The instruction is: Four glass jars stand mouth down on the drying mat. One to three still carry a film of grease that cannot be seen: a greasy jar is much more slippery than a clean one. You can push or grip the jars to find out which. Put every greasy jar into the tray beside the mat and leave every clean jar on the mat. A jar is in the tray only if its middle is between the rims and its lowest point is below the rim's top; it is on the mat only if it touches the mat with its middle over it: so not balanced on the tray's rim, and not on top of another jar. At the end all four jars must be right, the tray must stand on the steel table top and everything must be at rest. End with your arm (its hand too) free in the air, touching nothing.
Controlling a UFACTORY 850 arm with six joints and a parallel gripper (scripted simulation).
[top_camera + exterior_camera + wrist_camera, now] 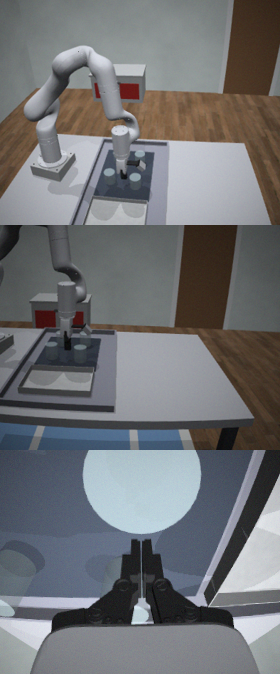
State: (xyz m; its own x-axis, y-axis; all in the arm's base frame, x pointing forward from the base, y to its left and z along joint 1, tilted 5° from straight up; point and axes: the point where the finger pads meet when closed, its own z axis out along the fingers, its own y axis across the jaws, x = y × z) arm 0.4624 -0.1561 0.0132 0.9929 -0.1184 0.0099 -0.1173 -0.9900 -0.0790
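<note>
Three glass jars show on the dark mat (128, 174) in the top view: one front left (109, 175), one front right (135, 180), one back right (139, 156). A fourth is mostly hidden behind the arm. My gripper (124, 175) stands low over the mat between the two front jars, shut and empty. In the exterior view the gripper (66, 346) is between the left jar (52, 350) and the front jar (80, 353), with another jar (85, 338) behind. In the wrist view the shut fingertips (143, 547) point at a jar (143, 477) just ahead; I cannot tell if they touch.
The empty pale tray (117, 211) lies in front of the mat, inside the rimmed grey basin (160, 178); it also shows in the exterior view (57, 382). The arm's base (53, 165) stands at the left. A grey and red cabinet (124, 87) is behind the table.
</note>
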